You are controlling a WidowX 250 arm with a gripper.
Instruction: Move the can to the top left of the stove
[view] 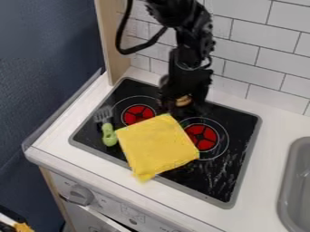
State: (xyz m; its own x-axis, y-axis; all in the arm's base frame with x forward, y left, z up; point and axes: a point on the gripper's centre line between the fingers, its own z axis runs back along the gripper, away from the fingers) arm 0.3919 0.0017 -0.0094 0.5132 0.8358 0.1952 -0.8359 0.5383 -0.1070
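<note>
Camera view, can: a tan, rounded patch, probably the can, sat right at the gripper's tip, mostly hidden; its long axis couldn't be told.
Gripper: wide or clamped, I couldn't tell.
Stove's top left: lay leftward of the gripper, so a sideways carry seemed due (if the grip was sound).
Stove: spread beneath the gripper, with the yellow cloth just in front and the green-handled spatula off front-left.
Room: tiled wall behind, sink well rightward.
</note>
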